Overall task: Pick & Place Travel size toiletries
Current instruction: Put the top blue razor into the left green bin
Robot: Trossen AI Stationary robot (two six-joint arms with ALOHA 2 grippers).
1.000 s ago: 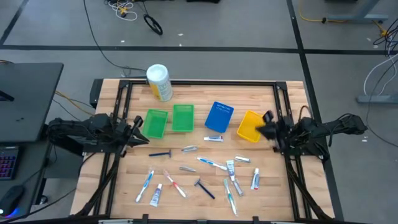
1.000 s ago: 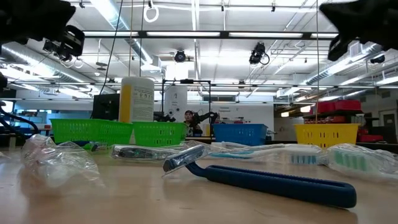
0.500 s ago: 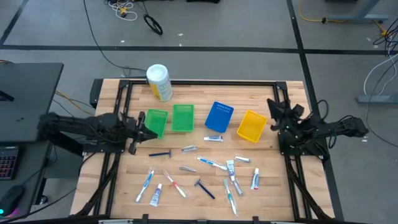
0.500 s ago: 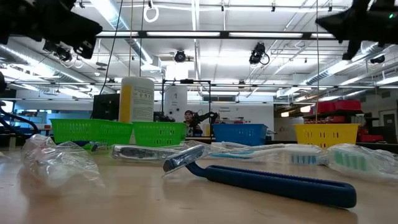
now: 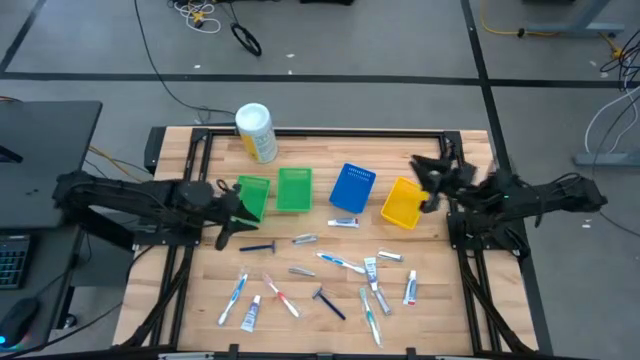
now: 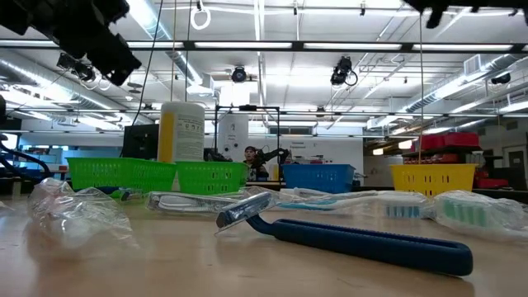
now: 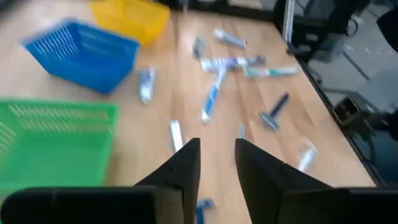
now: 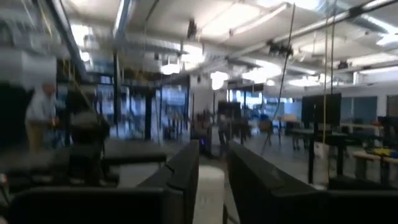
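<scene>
The travel size toiletries lie loose on the near middle of the wooden table: a blue razor [image 5: 262, 247] [image 6: 363, 243], toothbrushes [image 5: 340, 262] [image 7: 211, 102], small white tubes [image 5: 343, 222] [image 7: 146, 84] and silvery pieces [image 5: 304, 239]. My left gripper [image 5: 228, 205] [image 7: 216, 144] hovers open at the table's left, beside the left green bin [image 5: 250, 197], tilted down toward the items with nothing between its fingers. At the table's right, beside the yellow bin [image 5: 403, 202], my right gripper [image 5: 425, 185] [image 8: 212, 147] is raised and open. It points slightly upward into the room, holding nothing.
A second green bin [image 5: 294, 189] and a blue bin [image 5: 352, 187] stand in the row across the table's middle. A white-and-yellow canister [image 5: 256, 132] lies at the far left. A crumpled clear wrapper [image 6: 78, 216] lies near the low camera. A black frame [image 5: 320, 132] edges the table.
My left gripper has moved a little toward the table's middle, to the left green bin, and tipped downward. My right gripper has risen well above the table and turned about its own axis, now pointing over the table into the room. No toiletry has moved.
</scene>
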